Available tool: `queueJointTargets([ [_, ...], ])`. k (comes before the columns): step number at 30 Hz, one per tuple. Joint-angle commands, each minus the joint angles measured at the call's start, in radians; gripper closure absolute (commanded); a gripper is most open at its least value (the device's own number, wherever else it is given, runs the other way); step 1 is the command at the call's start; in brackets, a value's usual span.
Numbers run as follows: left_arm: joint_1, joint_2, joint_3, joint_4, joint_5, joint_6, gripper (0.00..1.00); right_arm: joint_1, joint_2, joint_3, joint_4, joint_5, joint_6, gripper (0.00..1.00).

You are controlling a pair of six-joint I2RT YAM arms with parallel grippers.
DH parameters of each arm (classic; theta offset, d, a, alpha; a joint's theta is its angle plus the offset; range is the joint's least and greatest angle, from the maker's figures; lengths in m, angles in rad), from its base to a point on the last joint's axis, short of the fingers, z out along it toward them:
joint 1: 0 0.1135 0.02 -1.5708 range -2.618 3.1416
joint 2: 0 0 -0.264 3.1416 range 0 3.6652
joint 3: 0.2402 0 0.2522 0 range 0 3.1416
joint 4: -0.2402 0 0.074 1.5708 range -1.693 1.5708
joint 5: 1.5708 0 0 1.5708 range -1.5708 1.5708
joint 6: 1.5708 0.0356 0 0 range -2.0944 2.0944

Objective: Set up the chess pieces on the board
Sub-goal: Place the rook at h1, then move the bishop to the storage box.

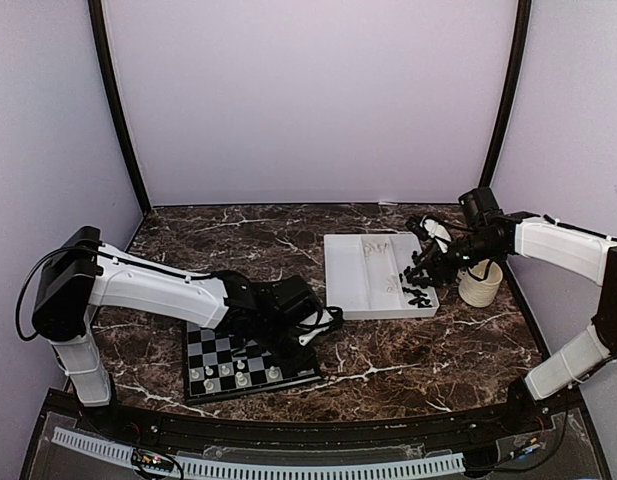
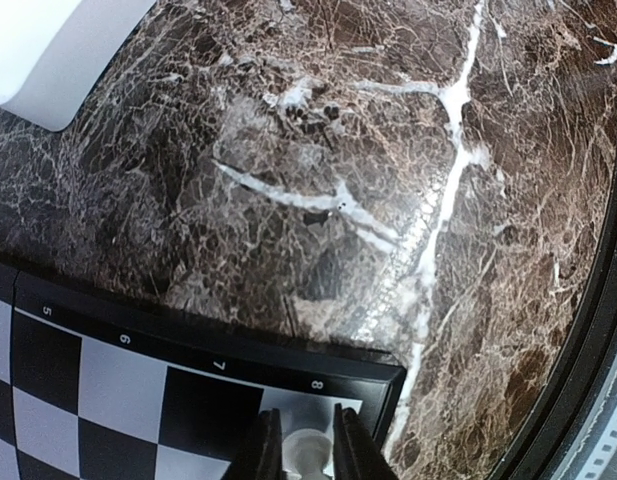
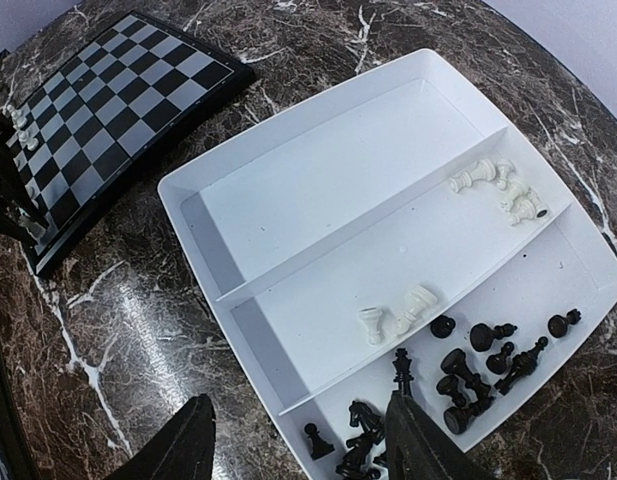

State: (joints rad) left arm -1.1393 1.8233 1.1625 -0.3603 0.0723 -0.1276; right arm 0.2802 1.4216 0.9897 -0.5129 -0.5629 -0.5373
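At a corner square of the board (image 2: 113, 385), my left gripper (image 2: 308, 445) straddled a white piece (image 2: 308, 450); I couldn't tell if it pinched. My right gripper (image 3: 300, 415) hung spread wide above the white tray (image 3: 318, 190), over loose black pieces (image 3: 468, 375), white pieces (image 3: 493, 185) one compartment over.

We read four white numerals on the black rim of the chessboard (image 2: 173, 347) in the left wrist view: 5, 6, 7 and 8, one beside each row of squares, the 8 nearest the corner. In the other two views the rim is too small for us to read.
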Motion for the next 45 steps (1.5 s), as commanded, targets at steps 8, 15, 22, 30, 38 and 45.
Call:
queueJointTargets([
  [8,-0.006,-0.075,0.058,-0.036,-0.034,-0.014,0.63,-0.005,0.018,0.049,-0.040,-0.027,-0.004,0.40],
  [15,0.002,-0.184,0.120,-0.022,-0.053,0.023,0.56,-0.004,0.136,0.215,-0.116,0.062,0.004,0.40],
  [22,0.156,-0.243,0.101,0.101,0.008,-0.078,0.53,0.008,0.370,0.477,-0.199,0.167,0.043,0.47],
  [30,0.274,-0.232,0.118,0.197,0.072,-0.142,0.53,0.110,0.620,0.773,-0.434,0.337,0.006,0.58],
  [38,0.298,-0.185,0.131,0.220,0.100,-0.132,0.53,0.163,0.712,0.808,-0.516,0.486,-0.054,0.63],
  [45,0.307,-0.163,0.131,0.224,0.126,-0.117,0.53,0.185,0.745,0.803,-0.524,0.591,-0.069,0.69],
])
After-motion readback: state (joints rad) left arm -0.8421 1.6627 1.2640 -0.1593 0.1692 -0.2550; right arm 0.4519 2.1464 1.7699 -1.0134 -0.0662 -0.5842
